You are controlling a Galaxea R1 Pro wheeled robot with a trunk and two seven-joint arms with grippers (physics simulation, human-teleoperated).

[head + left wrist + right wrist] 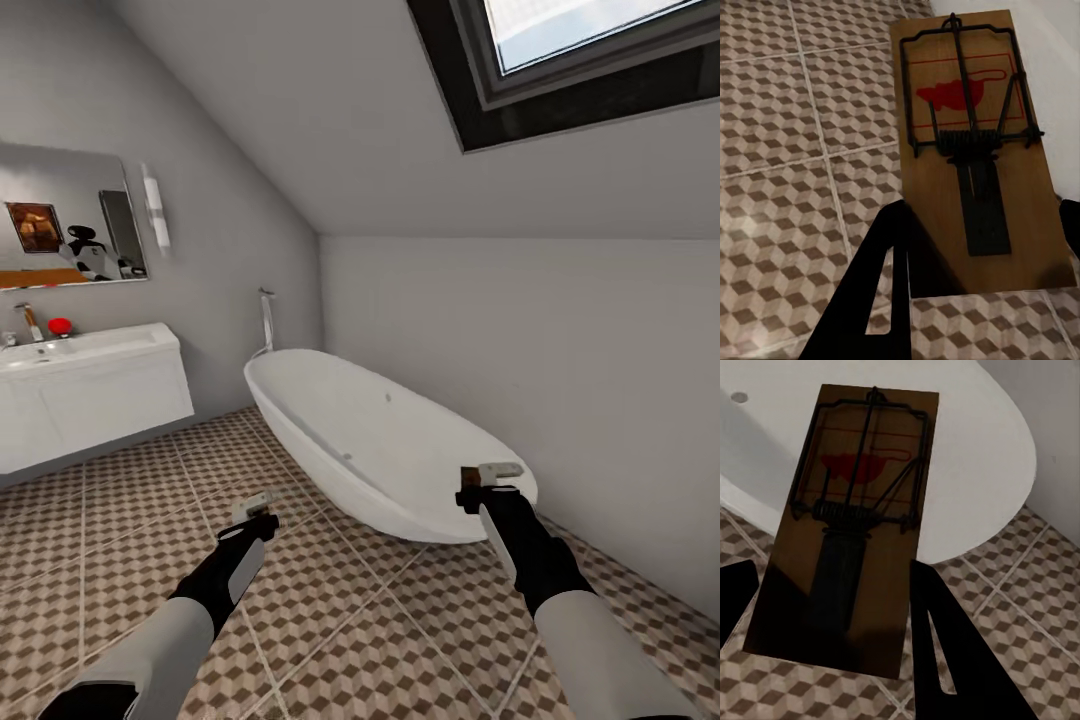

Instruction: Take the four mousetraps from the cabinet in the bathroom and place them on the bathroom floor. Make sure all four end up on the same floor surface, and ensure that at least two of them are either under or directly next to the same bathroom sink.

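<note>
Bathroom seen from the head camera, both arms extended forward above the bathroom floor [130, 560], tiled in a brown, beige and white cube pattern with pale grout lines.

Left gripper [258, 512]: jaws clamped on a mousetrap [975, 150], held flat above the tiles. Wooden slab, dark wire spring and bar, red mouse-shaped print, all plain in the left wrist view; one dark finger [881, 292] at the slab's near end. White surface beside the trap's far edge.

Right gripper [487, 483]: jaws clamped on a second mousetrap [847, 525], same build, in shadow. Held over the rounded end of the oval white bathtub [380, 440], partly above its rim, partly above the tiles; dark finger [945, 645] alongside the slab.

Bathroom sink [90, 395]: wide white wall-hung basin at the far left wall, well apart from both traps. Small metal tap [30, 322] and red round object [60, 326] on its top; mirror [65, 215] and tube lamp [155, 210] above.

Skylight [590, 50] in the sloped ceiling, upper right.
</note>
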